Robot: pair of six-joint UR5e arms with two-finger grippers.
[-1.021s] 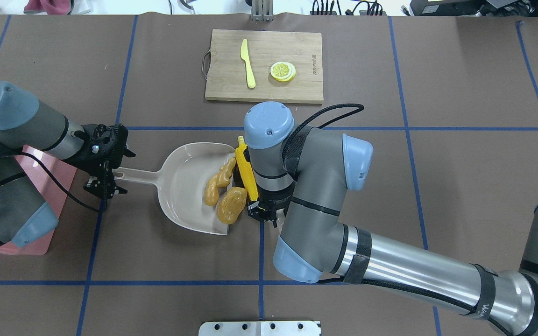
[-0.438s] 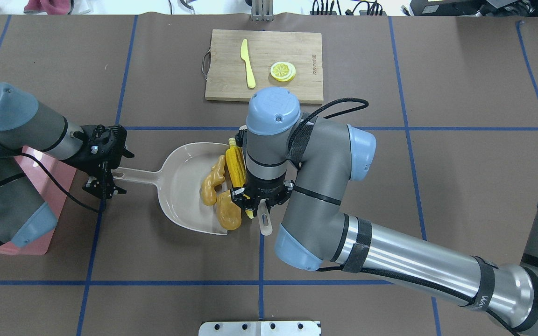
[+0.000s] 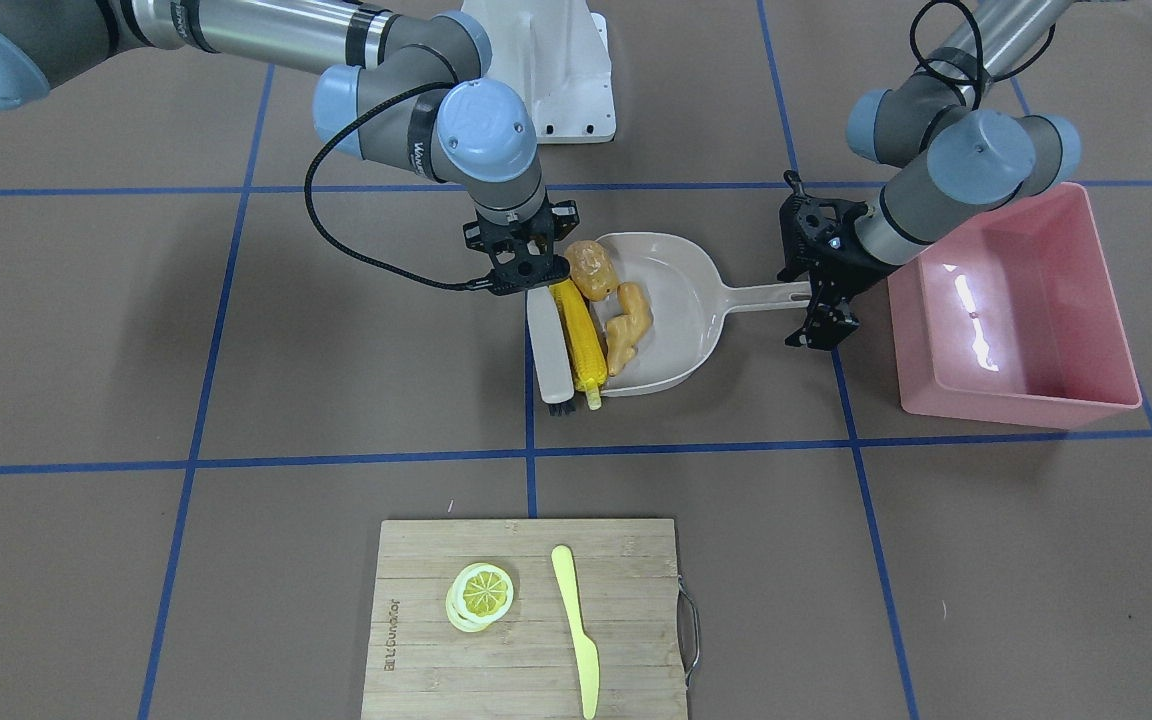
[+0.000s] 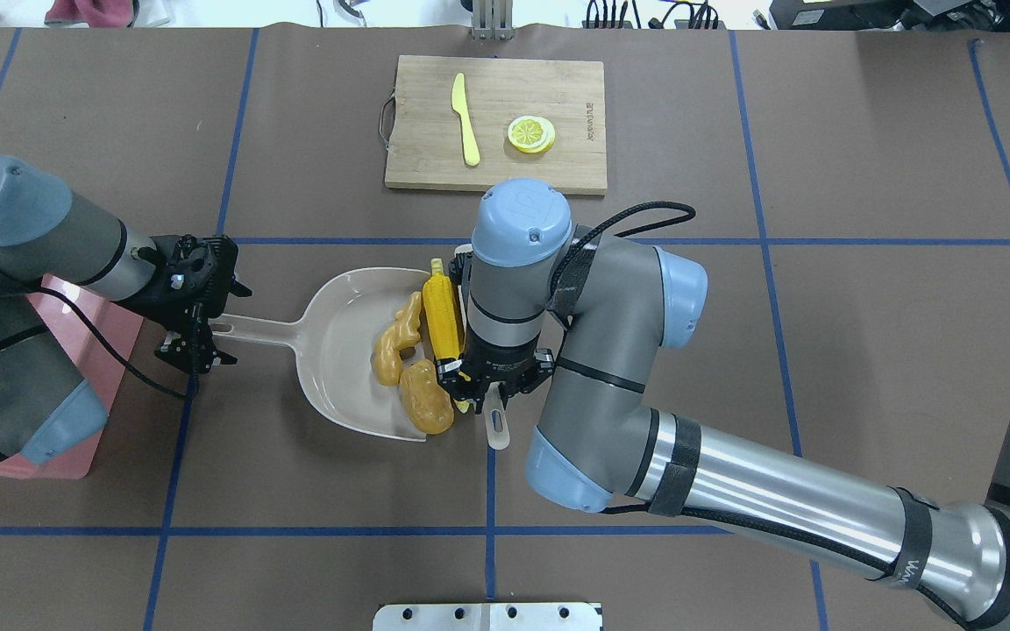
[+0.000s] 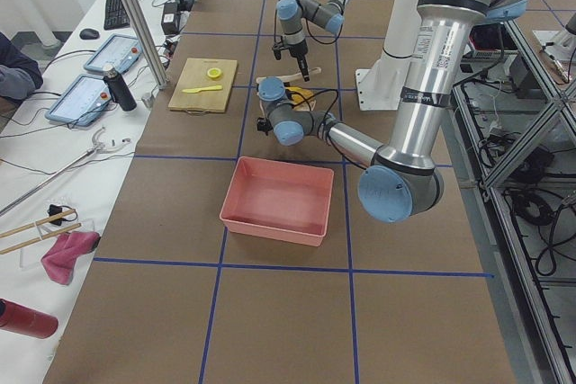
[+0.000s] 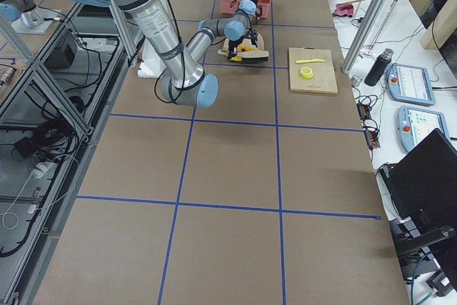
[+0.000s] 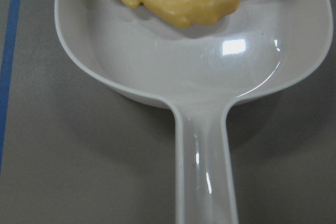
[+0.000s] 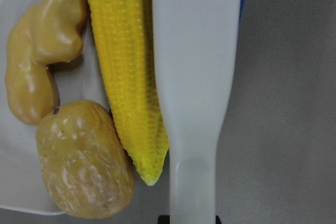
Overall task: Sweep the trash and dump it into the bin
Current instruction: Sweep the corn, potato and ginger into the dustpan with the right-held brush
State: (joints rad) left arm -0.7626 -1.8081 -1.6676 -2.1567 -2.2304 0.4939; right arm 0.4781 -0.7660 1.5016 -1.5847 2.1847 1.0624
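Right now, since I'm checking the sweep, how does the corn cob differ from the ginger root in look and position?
The corn cob is bright yellow, straight and covered in kernels; the ginger root is tan, knobbly and bent. The corn cob lies along the dustpan's open edge, against the brush; the ginger root lies further inside, clear of the brush. The corn cob is longer. Both lie flat, side by side.

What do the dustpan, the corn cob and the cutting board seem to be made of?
Dustpan: probably smooth glossy plastic; it shows bright reflections.
Corn cob: apparently molded plastic or rubber, with uniform kernel rows and slight shine.
Cutting board: wood, perhaps bamboo, matte, with visible strips.
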